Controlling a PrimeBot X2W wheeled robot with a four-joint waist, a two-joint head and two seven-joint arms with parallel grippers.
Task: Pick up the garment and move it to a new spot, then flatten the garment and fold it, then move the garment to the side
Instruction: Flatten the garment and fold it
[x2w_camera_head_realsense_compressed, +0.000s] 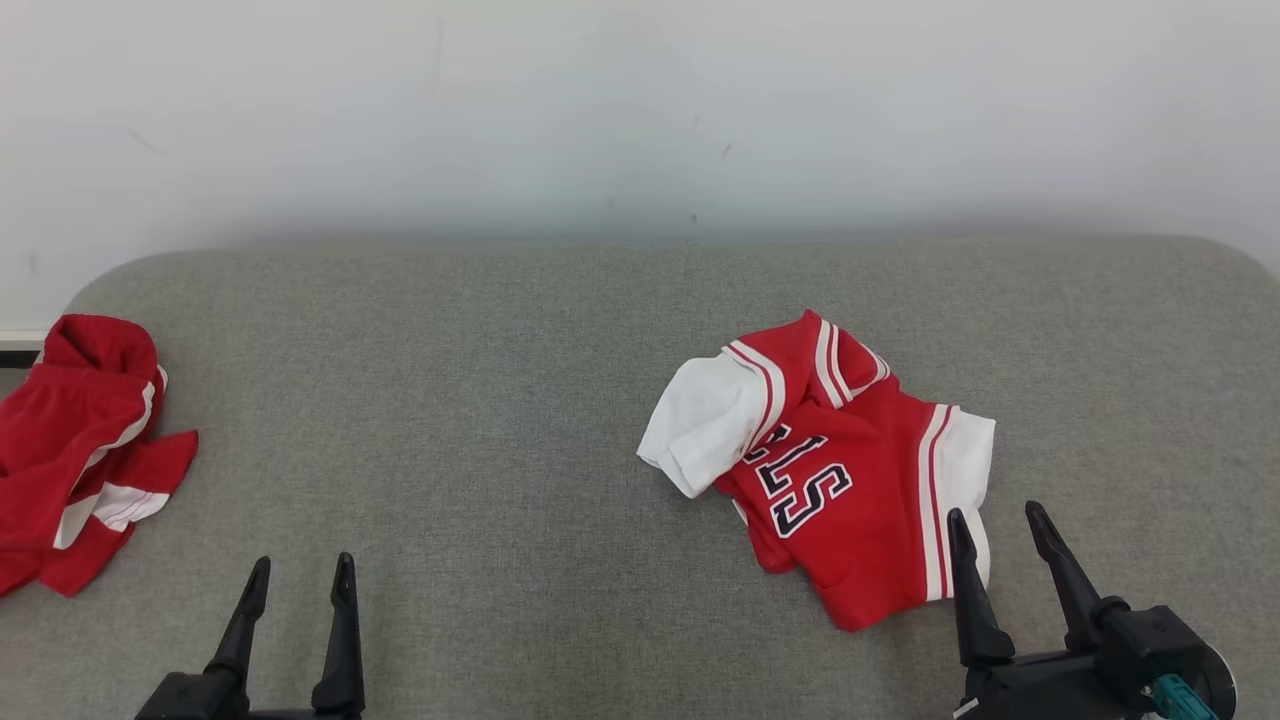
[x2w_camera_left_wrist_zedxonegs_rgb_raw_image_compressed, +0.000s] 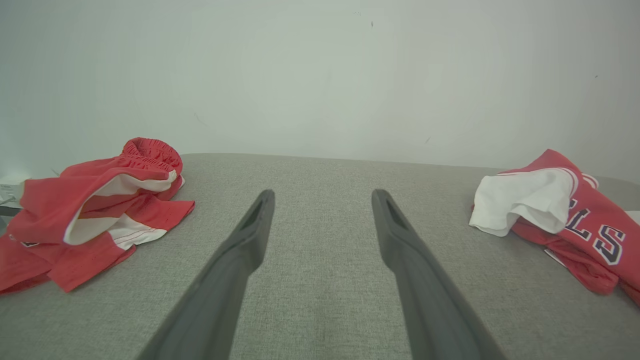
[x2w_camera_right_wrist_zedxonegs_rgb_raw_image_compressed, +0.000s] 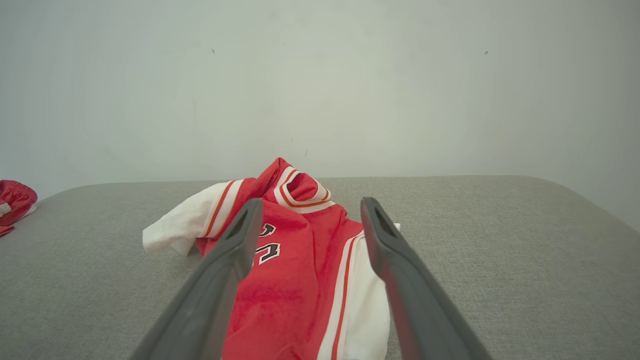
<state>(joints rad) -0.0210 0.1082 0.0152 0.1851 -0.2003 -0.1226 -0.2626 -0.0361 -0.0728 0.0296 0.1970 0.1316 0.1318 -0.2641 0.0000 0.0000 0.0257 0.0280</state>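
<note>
Head view: crumpled red-and-white jersey with dark lettering (x2w_camera_head_realsense_compressed: 830, 480) lay right of centre on grey fabric worktop (x2w_camera_head_realsense_compressed: 500, 400), neither flattened nor folded. Right claw (x2w_camera_head_realsense_compressed: 994, 511) wide, empty, at its near edge; left claw (x2w_camera_head_realsense_compressed: 303, 560) wide, empty, well apart. No step looked begun.

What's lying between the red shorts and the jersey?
The stretch is bare: the head view shows plain grey padding between the shorts and the jersey. The left pincer hangs nearer the robot, short of it.
</note>
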